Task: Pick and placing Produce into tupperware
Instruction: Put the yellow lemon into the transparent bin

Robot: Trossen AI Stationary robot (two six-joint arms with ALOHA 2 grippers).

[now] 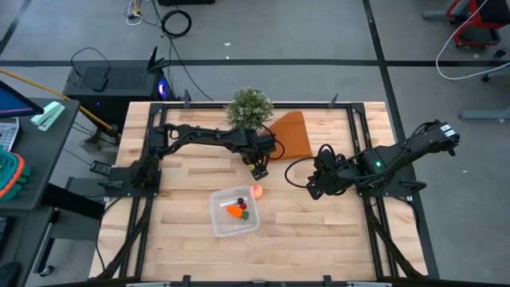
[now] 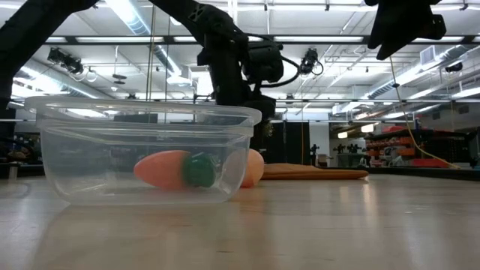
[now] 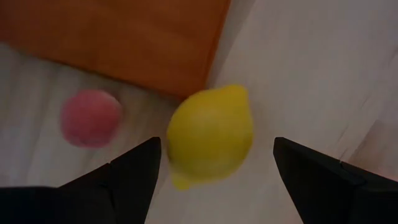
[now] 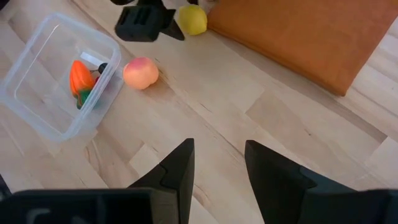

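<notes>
A yellow lemon [image 3: 210, 135] lies on the table beside the orange-brown wedge [image 3: 124, 37]. My left gripper [image 3: 216, 144] hangs over it, pointing steeply down and open, one finger on each side of the lemon and touching nothing. In the high view this gripper [image 1: 259, 166] hides the lemon. A peach-pink ball [image 1: 256, 190] rests on the table against the far right corner of the clear tupperware [image 1: 217, 223]. An orange carrot [image 4: 79, 78] with a green top lies inside. My right gripper [image 4: 219, 155] hovers open above bare wood at the right.
A bushy green plant [image 1: 249, 106] stands at the far edge, next to the big orange-brown wedge [image 1: 288, 134]. A black cable [image 1: 299, 171] curls over the table beside the right arm. Bare wood lies in front of and to the left of the tupperware.
</notes>
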